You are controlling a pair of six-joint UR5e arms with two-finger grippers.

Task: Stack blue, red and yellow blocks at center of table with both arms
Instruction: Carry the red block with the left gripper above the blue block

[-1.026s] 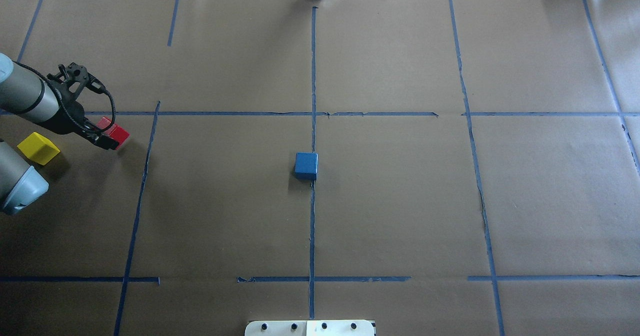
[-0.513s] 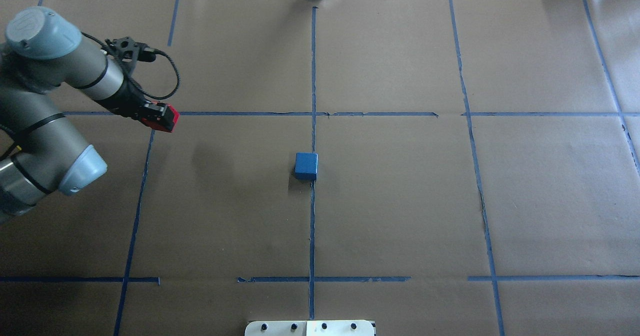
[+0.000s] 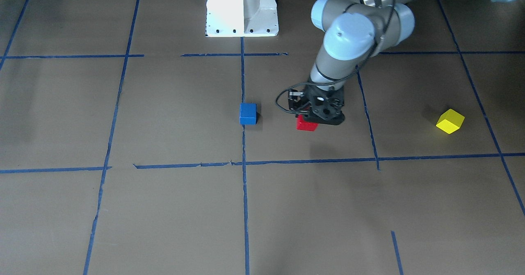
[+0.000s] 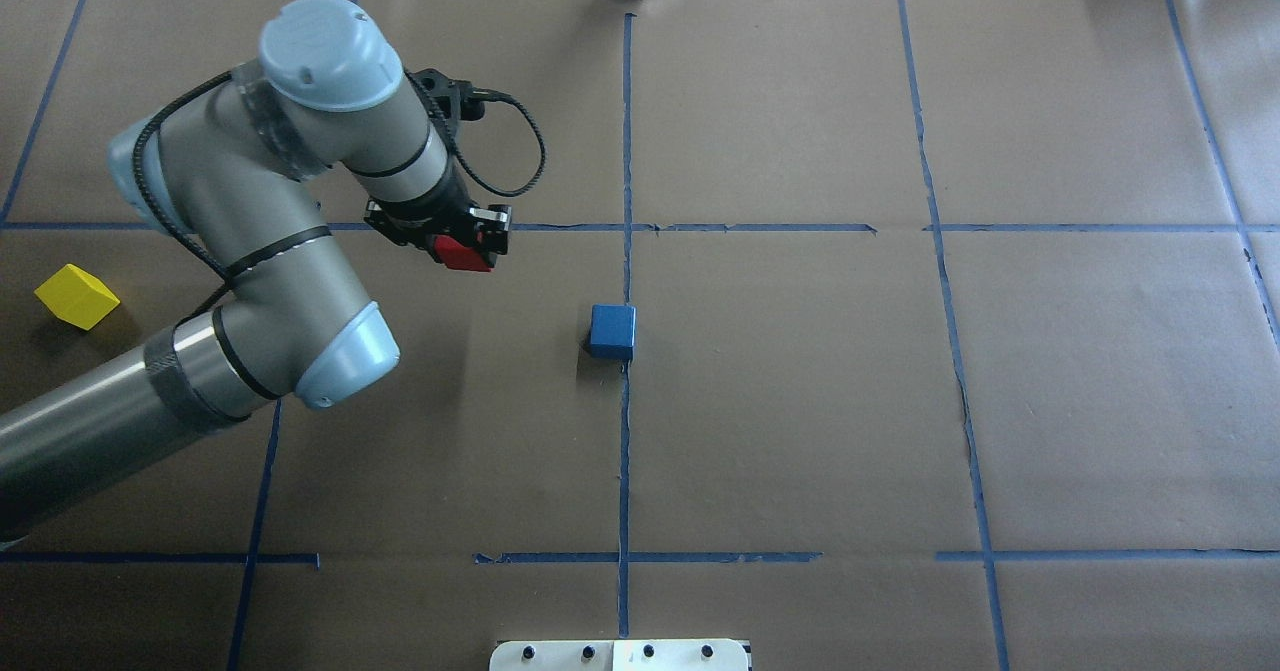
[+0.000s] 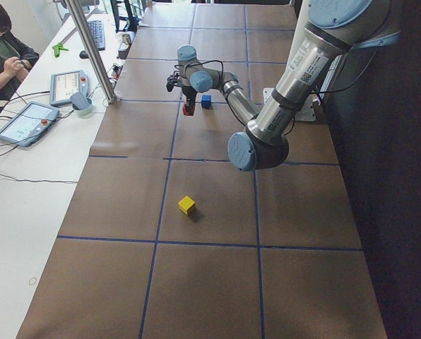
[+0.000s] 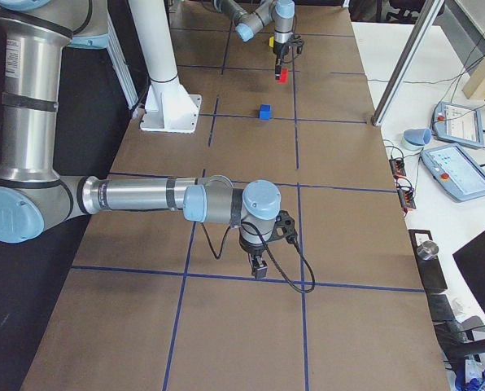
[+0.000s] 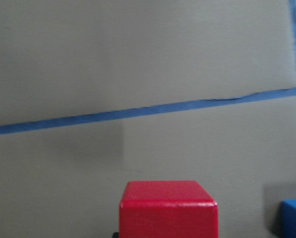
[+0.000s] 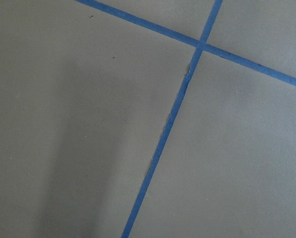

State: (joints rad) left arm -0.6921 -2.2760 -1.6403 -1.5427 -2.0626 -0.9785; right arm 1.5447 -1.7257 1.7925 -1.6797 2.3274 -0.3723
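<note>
My left gripper (image 4: 468,248) is shut on the red block (image 4: 462,253) and holds it above the table, to the left of the blue block (image 4: 612,331) and a little beyond it. The blue block sits at the table's center on the middle tape line. In the front view the red block (image 3: 306,123) hangs beside the blue block (image 3: 248,114). The left wrist view shows the red block (image 7: 168,208) and a corner of the blue block (image 7: 293,218). The yellow block (image 4: 76,296) lies at the far left. My right gripper (image 6: 259,267) shows only in the exterior right view; I cannot tell whether it is open or shut.
Brown paper with blue tape lines (image 4: 625,451) covers the table. The robot's white base plate (image 3: 242,8) stands at the near middle edge. An operator (image 5: 6,56) and tablets (image 5: 27,120) are on a side table beyond the far edge.
My left arm has swung right from beside the yellow block, carrying the red block toward the blue block. The yellow and blue blocks have not moved.
</note>
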